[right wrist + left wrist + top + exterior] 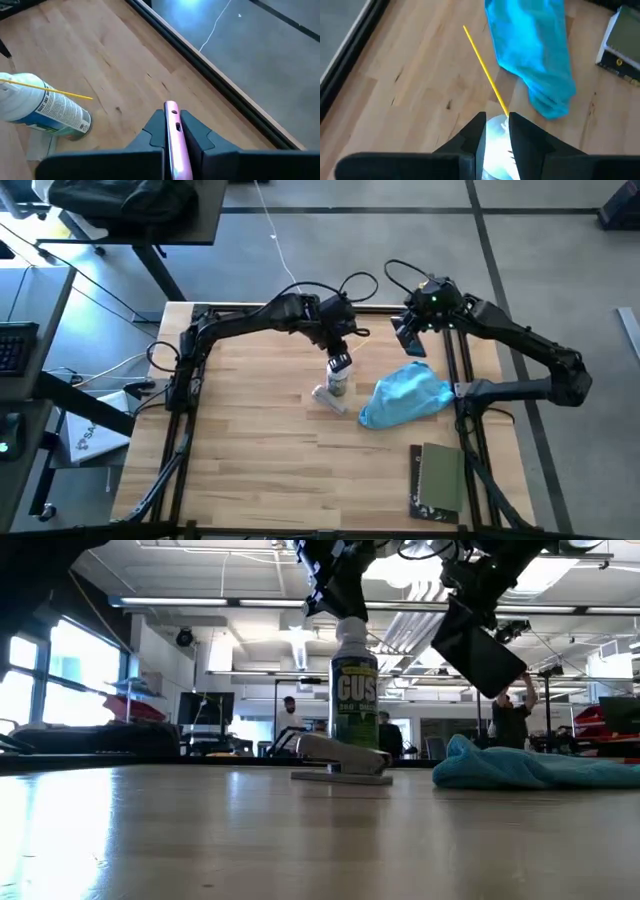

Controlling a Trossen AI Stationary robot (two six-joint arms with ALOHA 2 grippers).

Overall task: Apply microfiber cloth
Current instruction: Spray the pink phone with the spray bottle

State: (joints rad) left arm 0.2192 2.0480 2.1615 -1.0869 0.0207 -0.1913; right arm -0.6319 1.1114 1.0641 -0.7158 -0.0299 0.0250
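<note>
High view: the surface point(250, 440) carries the microfiber cloth point(405, 395), heaped right of centre, untouched. The left tool point(338, 363) pinches the bottle point(338, 383) upright, seemingly for spraying; the right tool point(410, 340) above grips a pink thing point(173, 135).

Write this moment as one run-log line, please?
left tool: shut on spray can | right tool: shut on pink thing, raised | microfiber cloth: untouched
</note>
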